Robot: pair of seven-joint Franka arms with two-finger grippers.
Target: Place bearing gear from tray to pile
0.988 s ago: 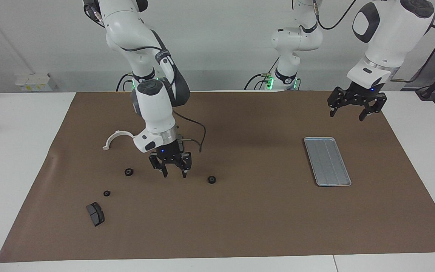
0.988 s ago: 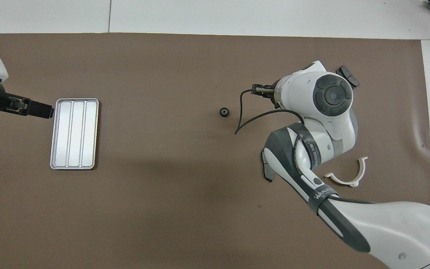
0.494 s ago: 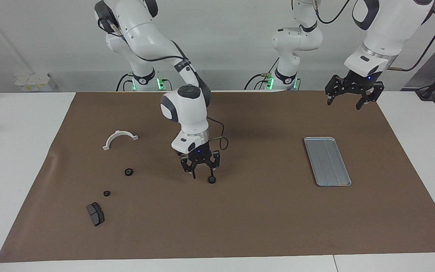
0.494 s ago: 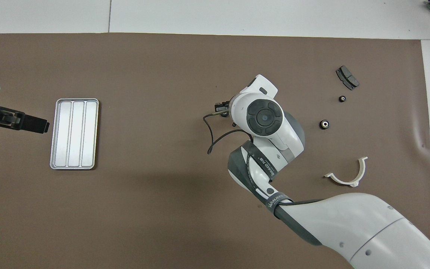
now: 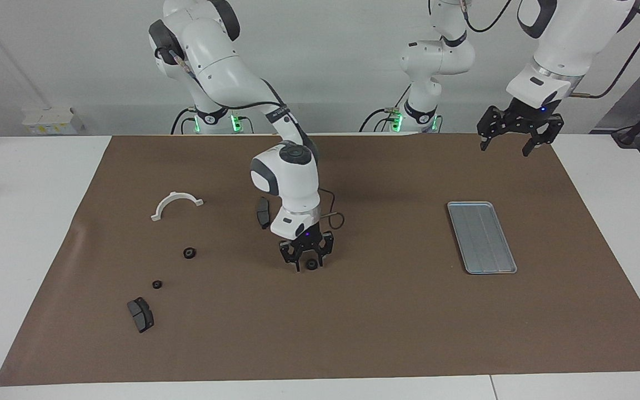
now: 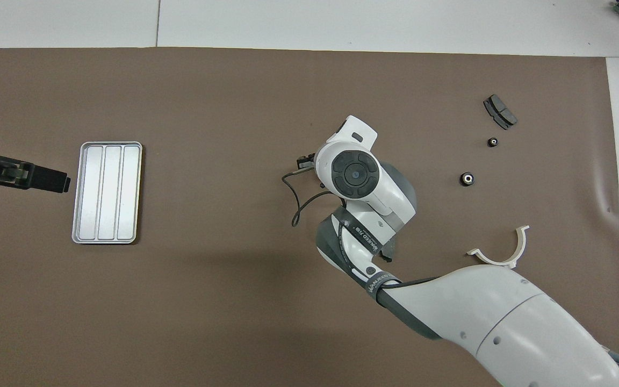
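Midway along the brown mat [image 5: 353, 333], a gear [image 5: 311, 264] lies between the spread fingers of the right gripper [image 5: 309, 261], not yet clasped, well apart from the tray [image 5: 481, 237] and from the pile's 2 gears [image 5: 189, 253], while the left gripper [image 5: 511, 145] waits wide open, raised near the tray.

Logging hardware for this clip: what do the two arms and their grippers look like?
Both arms are glossy white with rounded segments and dark grey joint caps. The right arm has a dark band with white lettering and a thin black cable looping beside its wrist. Right gripper and left gripper are black and two-fingered, each with a small blue light. Green lights glow at the bases.
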